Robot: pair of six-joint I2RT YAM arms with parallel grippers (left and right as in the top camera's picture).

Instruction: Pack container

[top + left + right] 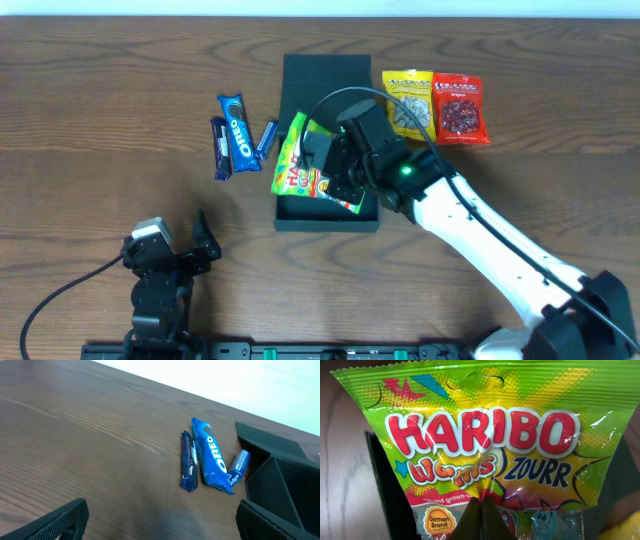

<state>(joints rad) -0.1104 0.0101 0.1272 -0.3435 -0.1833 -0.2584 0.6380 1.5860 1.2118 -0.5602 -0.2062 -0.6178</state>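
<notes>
The container sits mid-table, dark, matte and square, its flap lid lying open toward the far edge. The right gripper is pinched on the middle of a Haribo bag that overhangs the box's left wall. Oreo packets lie just left; a yellow packet and a red packet lie right. The left gripper, jaws wide and holding nothing, rests over bare wood near the front edge.
</notes>
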